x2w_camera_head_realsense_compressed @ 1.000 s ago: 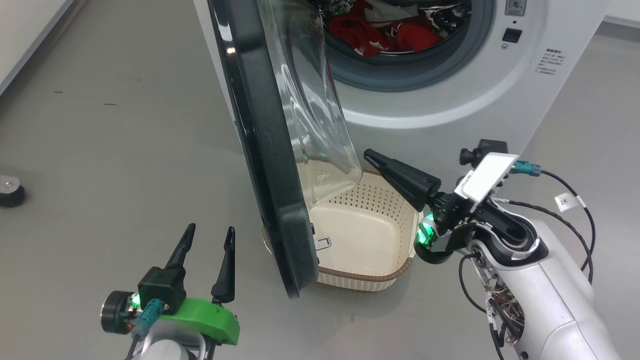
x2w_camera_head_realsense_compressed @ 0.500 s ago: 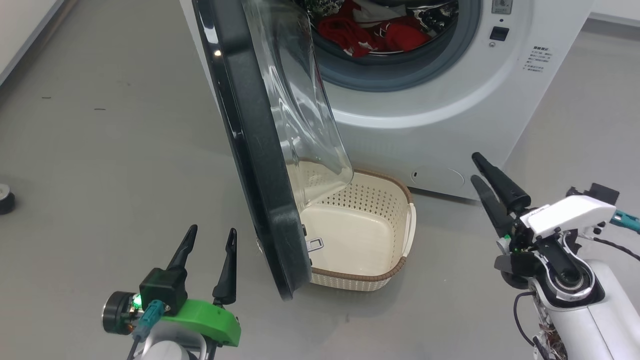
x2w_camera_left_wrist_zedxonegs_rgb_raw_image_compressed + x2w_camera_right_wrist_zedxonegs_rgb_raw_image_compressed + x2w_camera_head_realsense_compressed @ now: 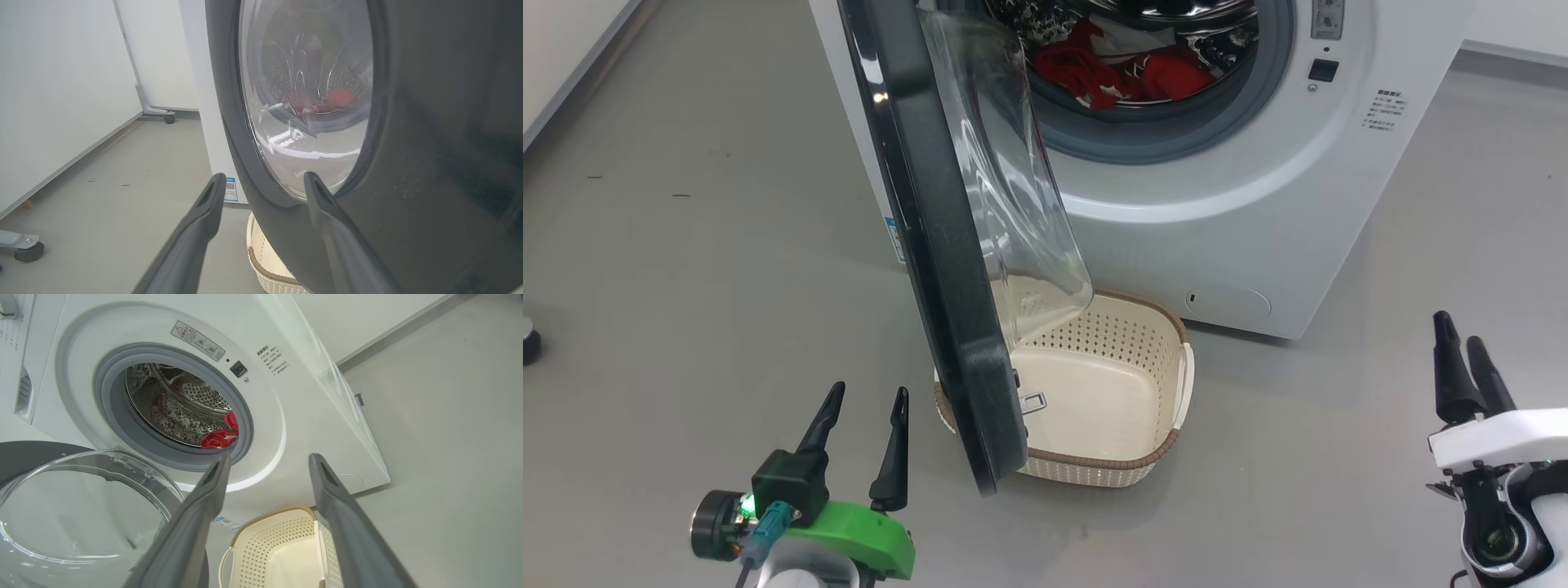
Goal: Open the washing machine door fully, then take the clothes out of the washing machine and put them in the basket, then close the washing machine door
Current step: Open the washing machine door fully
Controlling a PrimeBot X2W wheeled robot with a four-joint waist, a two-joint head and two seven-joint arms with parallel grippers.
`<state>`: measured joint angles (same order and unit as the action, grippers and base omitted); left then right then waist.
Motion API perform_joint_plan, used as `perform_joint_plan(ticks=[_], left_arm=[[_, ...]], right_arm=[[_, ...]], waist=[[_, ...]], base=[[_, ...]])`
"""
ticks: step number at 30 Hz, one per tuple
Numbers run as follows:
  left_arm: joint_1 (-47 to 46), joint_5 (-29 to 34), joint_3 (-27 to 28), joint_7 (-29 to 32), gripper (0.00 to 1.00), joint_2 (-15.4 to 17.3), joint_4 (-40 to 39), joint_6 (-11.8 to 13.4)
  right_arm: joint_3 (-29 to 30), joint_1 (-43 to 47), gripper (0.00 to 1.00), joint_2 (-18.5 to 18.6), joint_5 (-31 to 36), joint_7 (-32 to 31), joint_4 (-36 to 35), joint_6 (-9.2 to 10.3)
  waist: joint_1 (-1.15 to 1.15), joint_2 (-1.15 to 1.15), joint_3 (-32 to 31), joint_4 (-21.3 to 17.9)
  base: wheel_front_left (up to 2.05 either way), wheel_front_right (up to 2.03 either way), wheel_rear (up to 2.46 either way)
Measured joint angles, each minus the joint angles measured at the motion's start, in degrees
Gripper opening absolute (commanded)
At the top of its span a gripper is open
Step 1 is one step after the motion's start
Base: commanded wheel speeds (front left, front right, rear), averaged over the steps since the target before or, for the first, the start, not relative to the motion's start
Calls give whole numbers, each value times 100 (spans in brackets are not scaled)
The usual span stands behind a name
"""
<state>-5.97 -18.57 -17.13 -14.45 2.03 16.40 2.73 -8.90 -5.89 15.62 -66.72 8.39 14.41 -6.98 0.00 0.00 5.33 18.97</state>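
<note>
Clothes (image 3: pixel 1168 73) sit inside the washing machine (image 3: pixel 1258 212); the washing machine door (image 3: pixel 931 245) hangs open above the basket (image 3: pixel 1131 335). Left end effector (image 3: pixel 869 388) and right end effector (image 3: pixel 1458 327) are spread wide, empty.

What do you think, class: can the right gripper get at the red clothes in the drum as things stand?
Probably yes. The washing machine door stands open to the left, nothing lies between the open right gripper and the drum mouth, and the red clothes sit near its front.

One washing machine (image 3: pixel 1217 212), one door (image 3: pixel 939 269) and one basket (image 3: pixel 1135 335) were counted, plus two pincers: left pincer (image 3: pixel 868 392), right pincer (image 3: pixel 1458 329). Red clothes (image 3: pixel 1168 77) were too bunched up to be numbered.
</note>
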Motion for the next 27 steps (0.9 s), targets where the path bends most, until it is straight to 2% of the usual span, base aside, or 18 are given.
perform_joint_plan(ticks=[4,6,10,13,18,27], left_arm=[[29,0,31,1,100,2,23,0],[41,0,25,1,100,5,43,0],[81,0,21,1,100,8,57,0],[93,0,22,1,100,8,64,0],[96,1,31,1,100,10,63,0],[99,0,42,1,100,10,65,0]], right_arm=[[-177,113,100,374,1165,669,142,15],[-236,147,100,504,1673,887,152,219],[-252,199,100,716,2596,747,134,664],[-254,224,100,740,3096,695,55,965],[-81,328,100,489,3645,656,-354,1218],[-118,785,100,-144,4140,655,-636,1263]], waist=[[0,0,-40,-36],[0,0,-70,-59],[0,0,-107,-89],[0,0,-122,-101],[0,0,-127,-115],[0,0,-115,-131]], base=[[0,0,0],[0,0,0],[0,0,0],[0,0,0],[0,0,0],[0,0,0]])
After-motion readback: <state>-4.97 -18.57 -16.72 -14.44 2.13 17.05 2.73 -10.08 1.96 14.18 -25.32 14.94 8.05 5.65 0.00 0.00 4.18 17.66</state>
